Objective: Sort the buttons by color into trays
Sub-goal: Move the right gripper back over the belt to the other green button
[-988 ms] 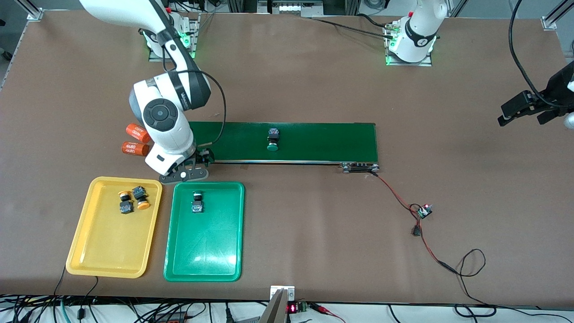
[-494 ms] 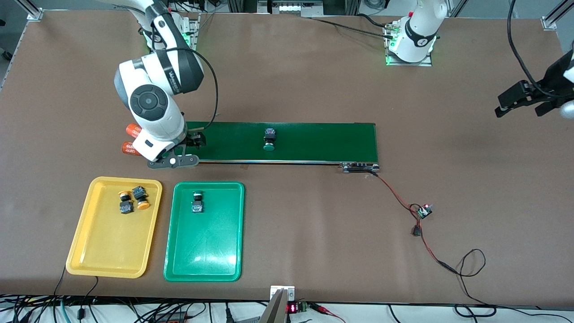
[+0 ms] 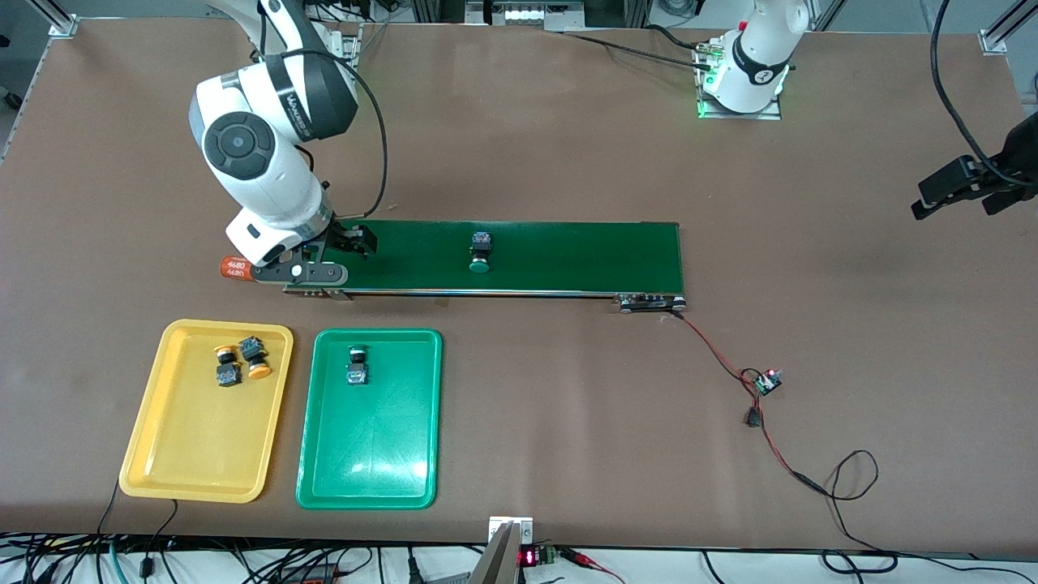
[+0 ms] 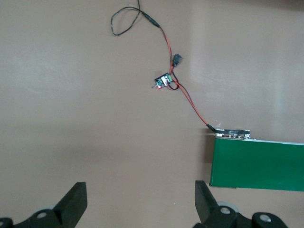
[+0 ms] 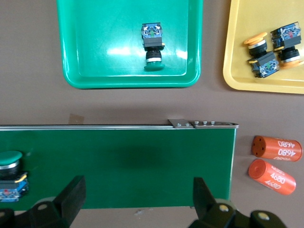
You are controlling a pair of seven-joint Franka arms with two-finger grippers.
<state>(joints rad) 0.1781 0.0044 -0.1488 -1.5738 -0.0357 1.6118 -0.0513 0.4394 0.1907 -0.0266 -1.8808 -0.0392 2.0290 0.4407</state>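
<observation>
A green-capped button (image 3: 480, 252) lies on the dark green conveyor belt (image 3: 568, 255), and it shows in the right wrist view (image 5: 10, 172). Another green button (image 3: 357, 366) lies in the green tray (image 3: 369, 454), also in the right wrist view (image 5: 152, 43). Two yellow-orange buttons (image 3: 227, 366) (image 3: 254, 357) lie in the yellow tray (image 3: 199, 446). My right gripper (image 3: 350, 243) (image 5: 137, 197) is open and empty over the belt's end toward the right arm. My left gripper (image 3: 957, 203) (image 4: 139, 205) is open and empty, up over bare table at the left arm's end, where that arm waits.
Two orange cylinders marked 4680 (image 5: 276, 148) (image 5: 271, 176) lie off the belt's end toward the right arm, partly hidden by the arm in the front view (image 3: 238, 268). A red-black wire with a small circuit board (image 3: 767, 381) runs from the belt's motor end (image 3: 651, 303).
My right gripper has moved from the green tray's edge up over the belt's end. The green button on the belt has drifted toward the right arm's end. My left gripper has shifted slightly.
</observation>
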